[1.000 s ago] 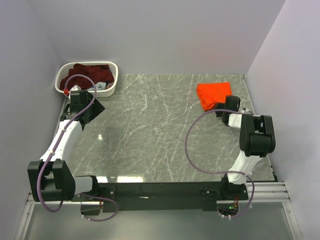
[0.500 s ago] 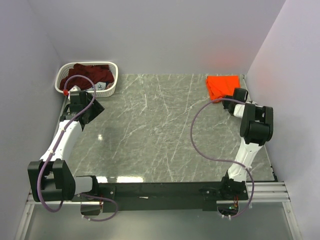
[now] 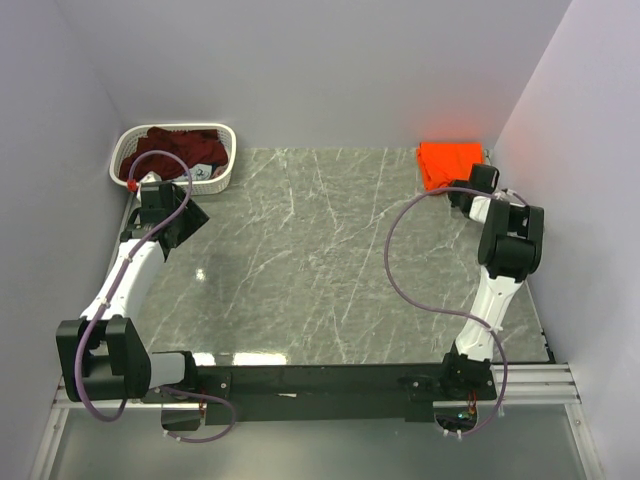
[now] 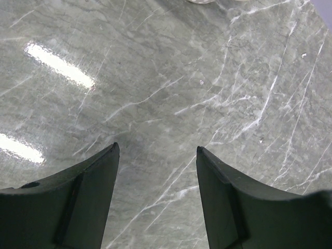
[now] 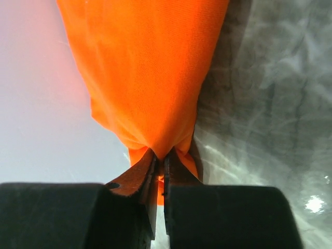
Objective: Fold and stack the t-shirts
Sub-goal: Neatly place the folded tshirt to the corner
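The folded bright orange t-shirt (image 3: pixel 447 160) lies at the far right corner of the table, against the back wall. My right gripper (image 3: pixel 470 182) is shut on its near edge; in the right wrist view the cloth (image 5: pixel 150 72) bunches between the closed fingertips (image 5: pixel 161 158). The dark maroon t-shirt (image 3: pixel 170 146) lies crumpled in the white lattice basket (image 3: pixel 224 172) at the far left. My left gripper (image 3: pixel 182 222) hovers open and empty just in front of the basket; in the left wrist view (image 4: pixel 155 150) only bare marble shows between its fingers.
The grey marble table (image 3: pixel 320 260) is walled at the back and both sides. The right wall stands close to my right arm (image 3: pixel 505 250). Purple cables loop from both arms.
My right gripper has dragged the orange t-shirt a little further into the far right corner. The left arm has not moved.
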You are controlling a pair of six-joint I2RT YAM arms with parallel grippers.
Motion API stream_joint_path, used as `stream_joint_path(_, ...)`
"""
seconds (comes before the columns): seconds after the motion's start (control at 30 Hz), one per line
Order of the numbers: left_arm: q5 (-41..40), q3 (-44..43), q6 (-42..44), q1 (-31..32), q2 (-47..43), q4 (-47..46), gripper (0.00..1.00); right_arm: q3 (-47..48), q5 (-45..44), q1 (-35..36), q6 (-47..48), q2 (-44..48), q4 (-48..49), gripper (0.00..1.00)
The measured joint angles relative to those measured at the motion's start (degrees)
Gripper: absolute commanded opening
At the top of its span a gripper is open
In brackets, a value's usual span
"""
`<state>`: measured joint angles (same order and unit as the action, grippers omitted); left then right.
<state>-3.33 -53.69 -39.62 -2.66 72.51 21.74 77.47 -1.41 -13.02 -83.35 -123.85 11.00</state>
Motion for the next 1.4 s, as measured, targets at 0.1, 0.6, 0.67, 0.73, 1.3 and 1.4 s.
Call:
stream_joint_path(0.1,0.02,0.02,0.00,0.00,0.15,0.02,0.66,0.24,0.83,-0.57,1.88,-0.07,-0.92,0.39)
stream_joint_path(0.6,0.39,0.02,0.00,0.00,0.09,-0.02,0.66,-2.60,1.31,-0.44,20.02,7.63,-10.69,0.53)
stream_joint_path(0.67,0.44,0.02,0.00,0.00,0.07,-0.02,0.65,-1.73,0.13,0.44,24.00,9.18,-12.87,0.48)
stream_joint_path(0.73,0.44,0.02,0.00,0.00,0.07,0.00,0.65,-0.02,-0.98,1.70,27.61,9.92,-14.05,0.38)
stream_joint_path(1.3,0.42,0.04,0.02,-0.02,-0.26,0.00,0.64,16.96,4.85,4.59,36.00,-2.23,-16.52,0.19)
stream_joint_path(1.4,0.42,0.07,0.02,-0.02,-0.26,-0.02,0.65,16.04,6.88,4.59,34.75,-4.79,-17.46,0.19)
